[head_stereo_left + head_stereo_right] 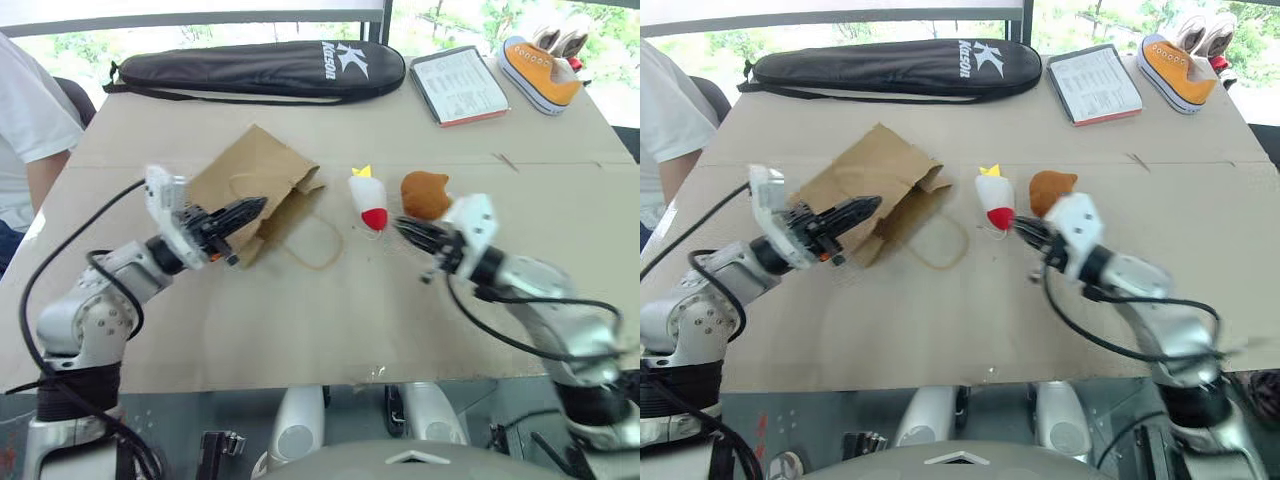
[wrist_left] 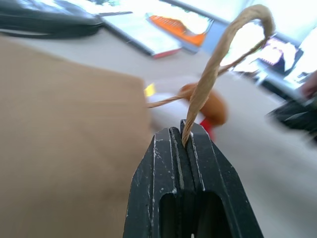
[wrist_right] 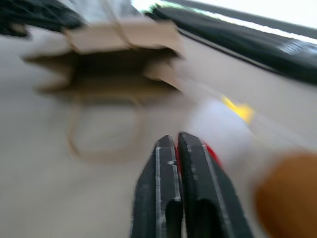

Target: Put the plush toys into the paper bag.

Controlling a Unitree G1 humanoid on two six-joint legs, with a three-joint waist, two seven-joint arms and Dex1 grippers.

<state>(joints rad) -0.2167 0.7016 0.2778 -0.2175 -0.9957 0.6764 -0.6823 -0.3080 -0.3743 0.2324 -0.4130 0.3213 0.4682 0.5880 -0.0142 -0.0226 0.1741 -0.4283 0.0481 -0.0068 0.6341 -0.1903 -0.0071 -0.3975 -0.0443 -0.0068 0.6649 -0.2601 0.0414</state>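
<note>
The brown paper bag point(image 1: 255, 168) lies on its side at mid-table, mouth toward the toys. My left gripper point(image 1: 252, 207) is at that mouth, and in the left wrist view the left gripper point(image 2: 184, 133) is shut on one twisted paper handle point(image 2: 214, 69). The white plush toy point(image 1: 367, 198), with a red end and a yellow tuft, lies to the right of the bag. The brown plush toy point(image 1: 425, 194) sits beside it. My right gripper point(image 1: 400, 228) is shut, nothing between its fingers, its tip close by the white toy's red end point(image 3: 212, 152).
The bag's second handle point(image 1: 318, 245) lies looped on the table. A long black racket case point(image 1: 260, 68) lies along the far edge, with a booklet point(image 1: 458, 85) and an orange sneaker point(image 1: 540, 72) at the far right. A person's arm point(image 1: 35, 130) is at the left edge.
</note>
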